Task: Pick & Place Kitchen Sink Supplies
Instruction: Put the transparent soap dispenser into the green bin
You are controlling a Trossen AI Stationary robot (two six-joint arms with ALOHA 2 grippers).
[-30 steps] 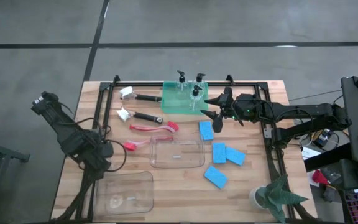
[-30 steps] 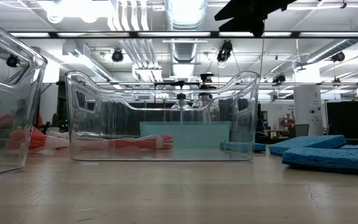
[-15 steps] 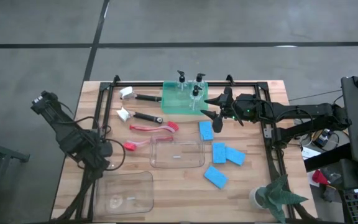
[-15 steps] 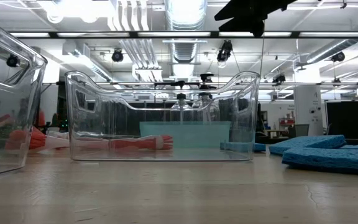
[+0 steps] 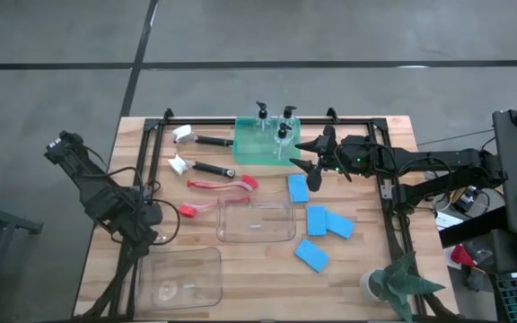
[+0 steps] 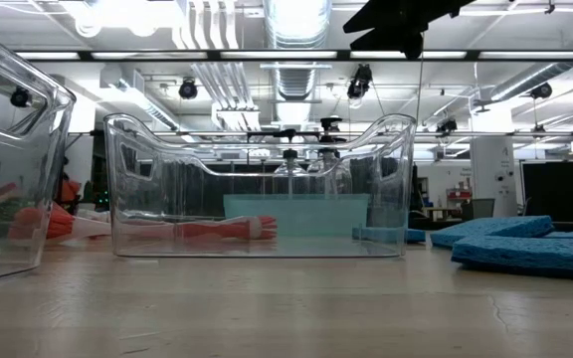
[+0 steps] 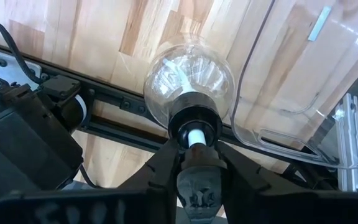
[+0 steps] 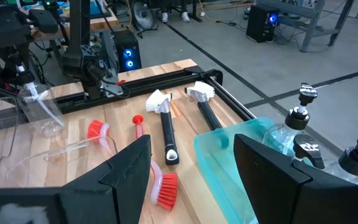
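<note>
My left gripper [image 7: 192,142], at the table's left near the front [image 5: 144,231], is shut on a small clear pump bottle [image 7: 188,78]; this bottle also shows in the right wrist view [image 8: 40,111]. My right gripper [image 8: 197,180] is open and empty, in the air just right of the green tray [image 5: 317,161]. Three more pump bottles [image 5: 283,132] stand in the tray [image 5: 249,151]. Several blue sponges [image 5: 316,219] lie flat at the right. Two white-headed black brushes [image 5: 200,167] and two red brushes [image 5: 223,183] lie at the left. My left gripper pinches the bottle at its pump top, just behind the black collar [image 7: 194,121], between its two fingers [image 7: 160,165]. The clear body sticks out beyond the fingertips, in line with them. Whether the bottle's base touches the table I cannot tell.
One clear bin [image 5: 256,222] stands mid-table and another [image 5: 179,276] at the near left, beside my left gripper. A black frame rail [image 7: 123,102] runs under the held bottle. A potted plant [image 5: 398,283] stands at the near right corner.
</note>
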